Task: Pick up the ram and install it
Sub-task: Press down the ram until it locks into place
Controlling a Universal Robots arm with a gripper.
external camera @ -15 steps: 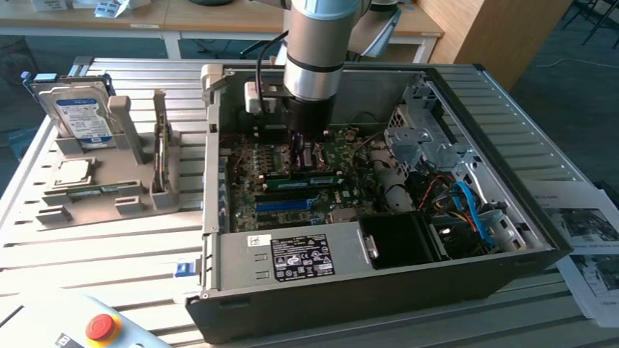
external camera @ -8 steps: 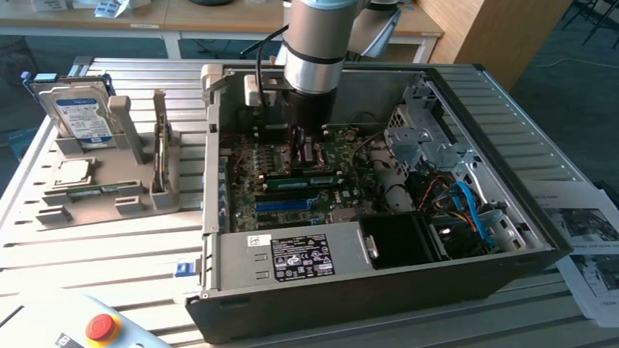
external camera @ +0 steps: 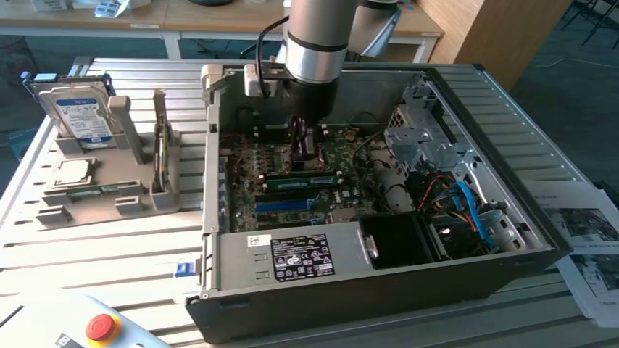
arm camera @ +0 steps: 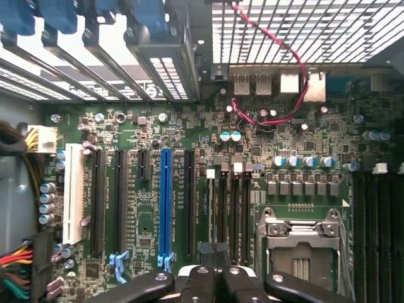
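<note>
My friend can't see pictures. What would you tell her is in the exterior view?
A robot arm reaches down into an open computer case, its shut gripper low over the green motherboard. On the exterior view's left, a grey rack on the slatted table holds a blue-labelled hard drive and a small square chip.

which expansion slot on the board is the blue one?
The long blue slot, between black slots in the wrist view. The others are black, apart from one white slot further out.
</note>
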